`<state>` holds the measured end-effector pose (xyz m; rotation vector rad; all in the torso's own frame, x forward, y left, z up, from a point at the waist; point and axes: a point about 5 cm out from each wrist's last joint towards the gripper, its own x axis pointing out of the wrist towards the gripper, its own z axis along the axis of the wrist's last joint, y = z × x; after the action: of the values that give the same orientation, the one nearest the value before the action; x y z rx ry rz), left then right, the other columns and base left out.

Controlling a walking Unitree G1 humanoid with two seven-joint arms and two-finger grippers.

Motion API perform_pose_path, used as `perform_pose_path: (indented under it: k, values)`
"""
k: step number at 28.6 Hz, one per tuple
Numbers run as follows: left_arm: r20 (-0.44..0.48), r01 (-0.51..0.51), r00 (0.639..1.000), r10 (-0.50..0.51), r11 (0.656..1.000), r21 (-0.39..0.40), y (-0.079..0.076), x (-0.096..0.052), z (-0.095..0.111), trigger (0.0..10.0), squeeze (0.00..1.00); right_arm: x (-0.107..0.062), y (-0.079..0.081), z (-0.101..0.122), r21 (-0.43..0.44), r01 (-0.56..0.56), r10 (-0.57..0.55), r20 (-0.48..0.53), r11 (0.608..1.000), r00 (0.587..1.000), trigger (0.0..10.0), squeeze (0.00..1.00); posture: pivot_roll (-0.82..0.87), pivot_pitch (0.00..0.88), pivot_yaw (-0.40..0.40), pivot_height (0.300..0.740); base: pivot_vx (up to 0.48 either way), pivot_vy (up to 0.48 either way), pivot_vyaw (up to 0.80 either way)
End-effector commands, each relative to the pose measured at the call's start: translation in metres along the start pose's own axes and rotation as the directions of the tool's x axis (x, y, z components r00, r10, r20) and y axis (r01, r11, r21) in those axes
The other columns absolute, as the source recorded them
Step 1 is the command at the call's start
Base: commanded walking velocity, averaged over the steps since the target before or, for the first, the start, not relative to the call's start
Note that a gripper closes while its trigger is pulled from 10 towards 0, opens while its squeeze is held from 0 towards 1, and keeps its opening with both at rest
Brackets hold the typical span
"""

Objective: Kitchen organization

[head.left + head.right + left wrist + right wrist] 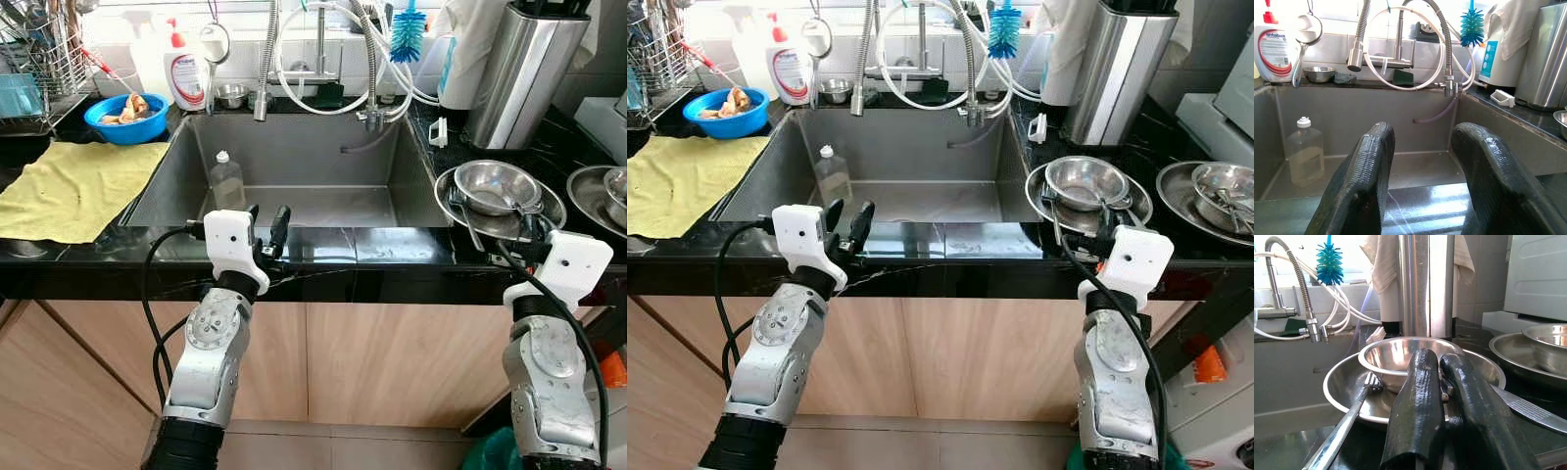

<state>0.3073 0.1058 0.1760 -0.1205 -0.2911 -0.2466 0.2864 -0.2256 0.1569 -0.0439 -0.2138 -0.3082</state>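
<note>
- A clear bottle [226,180] stands upright in the sink [294,147].
- A steel bowl [496,185] and a fork [1347,423] rest in a steel plate [446,191] on the worktop [323,257].
- Left hand [266,230], fingers wide apart, hovers at the sink's front edge.
- Right hand [1442,382], fingers closed together and empty, points at the plate.

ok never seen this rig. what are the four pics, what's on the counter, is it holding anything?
It's a humanoid robot at a kitchen sink. The two wide pictures come from its head, looking down; the other two come from cameras on its wrists, looking along the black fingers. The left gripper is open above the counter's front edge, holding nothing. The right gripper is shut and empty, by a steel bowl nested in a steel plate with a fork. A clear bottle stands in the sink; a yellow cloth lies to its left.
</note>
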Motion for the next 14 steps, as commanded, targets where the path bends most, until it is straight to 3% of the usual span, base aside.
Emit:
perform_pose_path:
  k: [1,14]
  values:
    - [0.006,-0.005,1.000,0.005,1.000,0.005,0.001,0.001,0.004,10.0,0.00,0.003,-0.001,0.004,0.009,0.008,-0.009,0.017,1.000,1.000,0.0,0.00,-0.05,0.000,0.035,0.740,0.000,0.000,0.00]
    - [0.009,-0.011,1.000,0.011,1.000,0.001,0.002,-0.001,0.003,10.0,0.00,0.002,0.010,0.010,0.028,-0.024,0.023,0.045,0.999,0.999,0.0,0.00,-0.06,0.000,0.033,0.740,0.000,0.000,0.00]
